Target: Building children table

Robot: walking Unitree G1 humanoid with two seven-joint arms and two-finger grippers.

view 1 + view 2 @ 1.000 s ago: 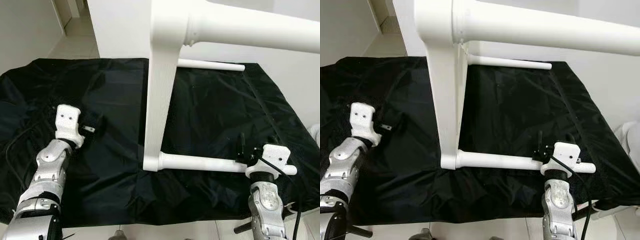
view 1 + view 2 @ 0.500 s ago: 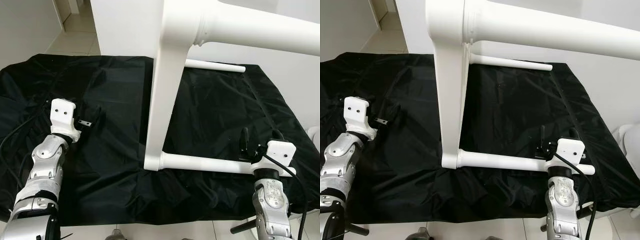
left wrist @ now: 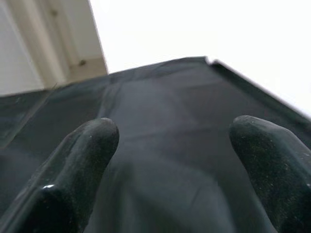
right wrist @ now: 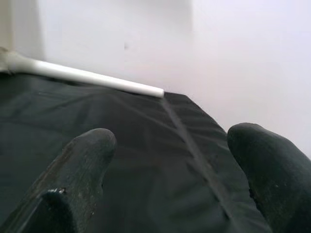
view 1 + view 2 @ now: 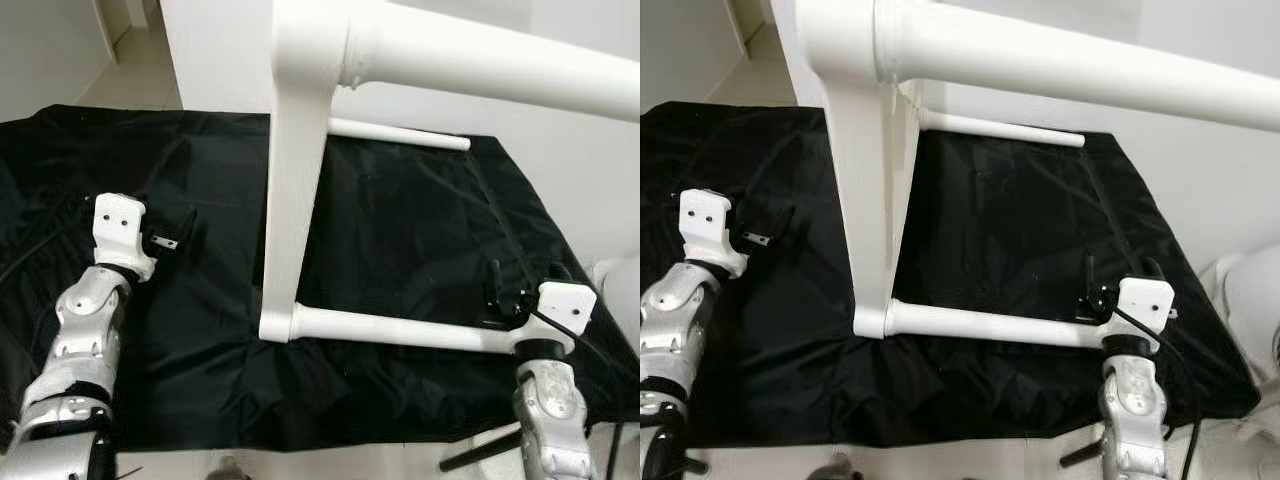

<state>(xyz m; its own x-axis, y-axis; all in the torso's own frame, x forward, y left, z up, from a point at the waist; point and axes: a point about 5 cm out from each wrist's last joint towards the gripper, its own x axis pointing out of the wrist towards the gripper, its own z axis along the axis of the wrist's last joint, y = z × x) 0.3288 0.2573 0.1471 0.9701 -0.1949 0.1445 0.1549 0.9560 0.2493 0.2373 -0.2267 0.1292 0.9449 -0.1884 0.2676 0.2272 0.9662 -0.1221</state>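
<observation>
A white children's table frame rests on the black cloth. Its flat side rail rises from the cloth. One round leg lies along the cloth at the front, another leg lies at the back, and a third leg juts out overhead. My right gripper is open, its fingers standing just over the free end of the front leg. My left gripper is open over bare cloth, well left of the rail, holding nothing. The right wrist view shows the back leg.
The cloth covers a low surface whose front edge is close to me. A white wall stands behind and to the right. Tiled floor shows at the back left. A white rounded object sits off the right edge.
The camera has shifted, so the whole scene slid left. My left gripper has edged slightly forward over the cloth. The right gripper stays at the front leg's end.
</observation>
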